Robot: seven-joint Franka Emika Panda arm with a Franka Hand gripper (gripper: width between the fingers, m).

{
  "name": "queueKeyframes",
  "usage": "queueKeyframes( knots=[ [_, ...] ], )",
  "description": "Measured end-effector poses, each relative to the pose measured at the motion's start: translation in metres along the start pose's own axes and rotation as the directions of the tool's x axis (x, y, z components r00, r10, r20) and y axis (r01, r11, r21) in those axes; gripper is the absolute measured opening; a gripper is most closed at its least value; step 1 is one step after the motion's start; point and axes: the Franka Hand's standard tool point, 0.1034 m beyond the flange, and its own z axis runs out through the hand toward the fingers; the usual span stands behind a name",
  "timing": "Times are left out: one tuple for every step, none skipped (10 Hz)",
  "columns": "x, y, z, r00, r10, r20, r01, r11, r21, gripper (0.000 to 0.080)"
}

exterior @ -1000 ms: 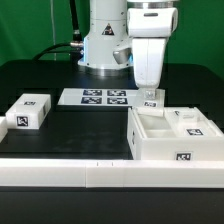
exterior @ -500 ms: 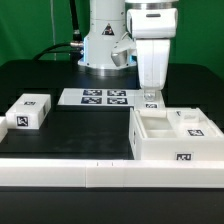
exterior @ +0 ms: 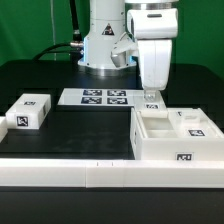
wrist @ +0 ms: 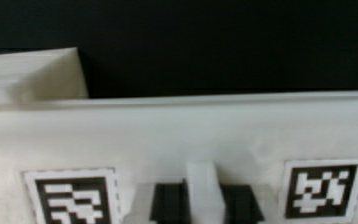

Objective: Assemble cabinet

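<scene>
Jaws low at the rear wall of the cabinet body [exterior: 155,148], near its back corner toward the exterior view's left, pointing straight down from the white arm [exterior: 150,45]. Gap narrow by the look of the wrist view: two dark fingertips [wrist: 172,202] side by side, a thin white rib between. Cannot tell whether pinching that rib or only flanking it; too blurred.

Cabinet body on the black bench [exterior: 85,130], toward the exterior view's right, open side up, with a tag on the near wall. Divided inside into compartments. Inner block [exterior: 193,122] lodged in the body on the side toward the exterior view's right, tagged top face showing; cannot tell exactly which compartment. Loose block [exterior: 28,111] at the exterior view's left, flat on the bench, tagged on top and on the near face, well apart from the body.

Marker board [exterior: 105,97] flat on the bench in front of the robot base [exterior: 100,40], just beside the body's back corner toward the exterior view's left. White ledge [exterior: 100,175] along the bench's near edge, just in front of the body.

Up close in the wrist view: broad white face of the cabinet body [wrist: 176,130], its far edge slightly tilted, black bench beyond. Two square tags [wrist: 73,197] on that face, one on either side of the fingertips. Pale blurred shape [wrist: 25,75] past the wall; cannot tell what.
</scene>
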Motion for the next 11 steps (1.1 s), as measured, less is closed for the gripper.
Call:
queueKeyframes(
  knots=[
    [-0.003,0.008,-0.001,1.0,-0.03,-0.001,0.03,1.0,0.001,0.007],
    [-0.003,0.015,-0.001,1.0,-0.03,-0.004,0.03,1.0,-0.005,0.007],
    [-0.003,0.02,0.0,1.0,-0.028,-0.006,0.028,1.0,-0.008,0.007],
    [-0.003,0.032,-0.001,1.0,-0.028,-0.008,0.028,1.0,-0.009,0.007],
    [-0.004,0.04,-0.001,1.0,-0.025,-0.011,0.025,1.0,-0.01,0.007],
    [-0.004,0.047,-0.002,1.0,-0.025,-0.012,0.025,1.0,-0.013,0.007],
    [-0.004,0.047,-0.002,1.0,-0.024,-0.013,0.024,1.0,-0.014,0.007],
    [-0.004,0.047,-0.002,1.0,-0.024,-0.013,0.024,1.0,-0.014,0.007],
    [-0.004,0.047,-0.002,1.0,-0.024,-0.013,0.024,1.0,-0.014,0.007],
    [-0.004,0.047,-0.002,1.0,-0.024,-0.013,0.024,1.0,-0.014,0.007],
    [-0.004,0.047,-0.002,1.0,-0.024,-0.013,0.023,1.0,-0.014,0.007]
  ],
)
